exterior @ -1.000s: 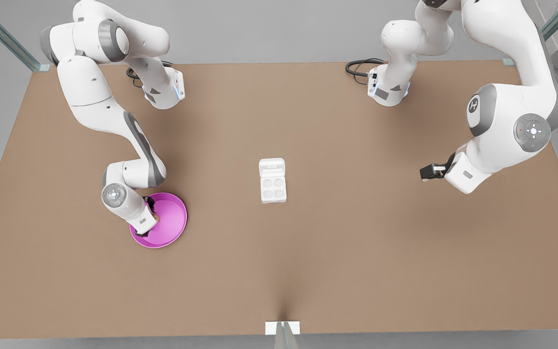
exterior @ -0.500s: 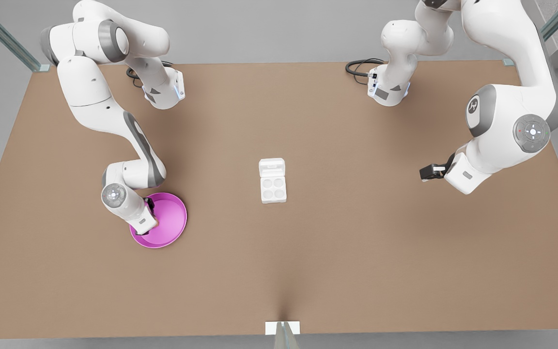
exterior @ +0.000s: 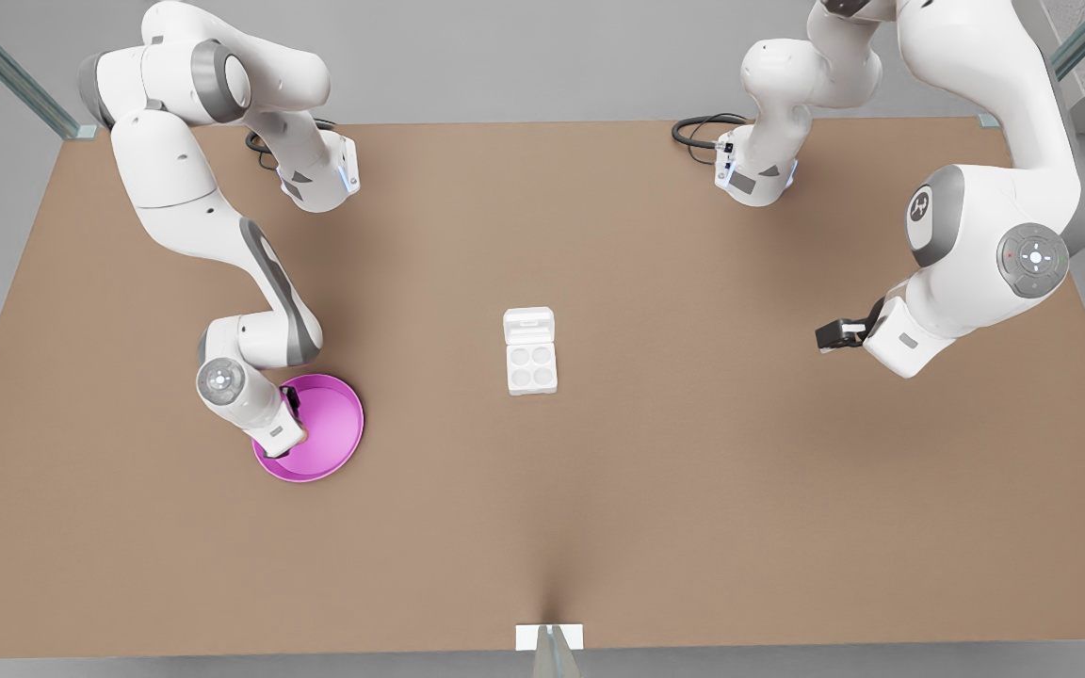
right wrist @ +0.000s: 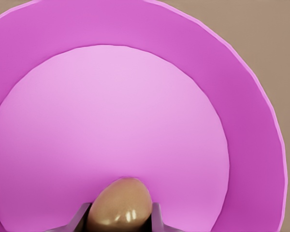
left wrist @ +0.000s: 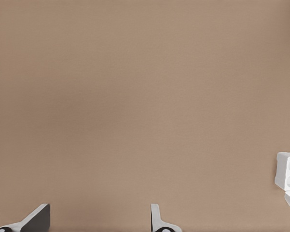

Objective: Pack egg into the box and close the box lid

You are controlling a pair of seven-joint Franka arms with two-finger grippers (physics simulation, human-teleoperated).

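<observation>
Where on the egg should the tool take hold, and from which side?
Across the egg's narrow middle, coming straight down from above: it lies low on the pink plate, whose raised rim would likely block a sideways approach. The right tool already has a finger on each side of it there. The left tool waits open over bare table.

Looks like a simulated robot lab bench: bare brown table (exterior: 599, 518), plain grey floor around it, two white Franka arms (exterior: 222, 235) bolted at the table's far edge.
</observation>
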